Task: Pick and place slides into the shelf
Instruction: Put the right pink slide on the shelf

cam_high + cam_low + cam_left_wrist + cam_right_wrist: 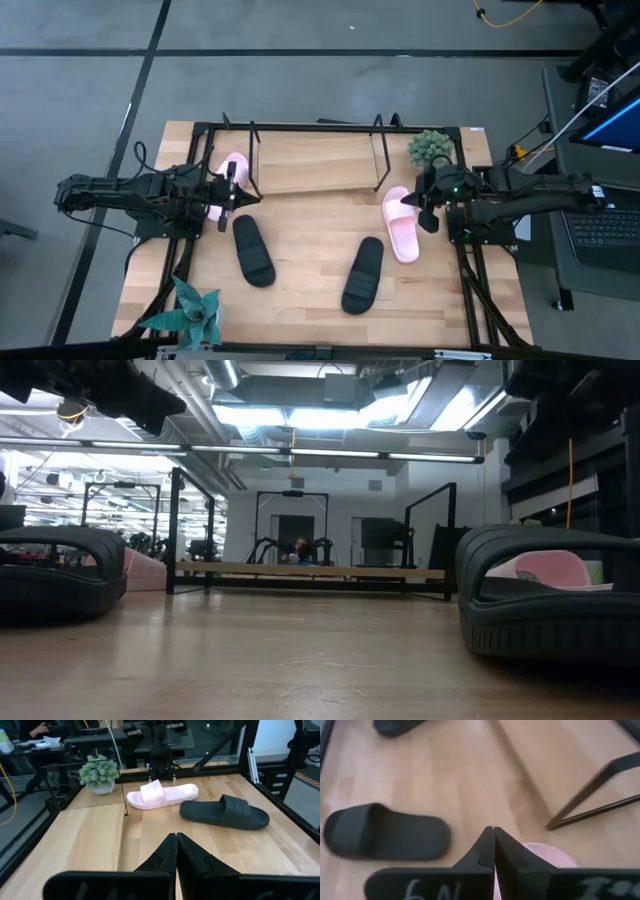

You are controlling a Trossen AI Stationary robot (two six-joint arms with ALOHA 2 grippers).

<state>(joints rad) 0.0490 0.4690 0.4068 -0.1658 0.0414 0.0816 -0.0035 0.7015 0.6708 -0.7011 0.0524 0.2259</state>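
Note:
In the high view two black slides lie on the table, one [253,250] left of centre and one [362,273] right of centre. A pale pink slide [400,222] lies at the right. Another pink slide [232,168] lies at the left, partly under my left arm. The shelf [310,165] stands along the far edge, its board bare. My left gripper [238,197] is shut, pointing right beside the left pink slide. My right gripper [427,207] is shut, just right of the right pink slide's strap; the right wrist view shows pink [545,855] below its tips [493,832].
A potted plant [432,148] stands at the far right corner beside the shelf, and a spiky plant [195,310] at the near left corner. Thin black shelf rods [590,795] rise close to my right gripper. Bare wood lies between the two black slides.

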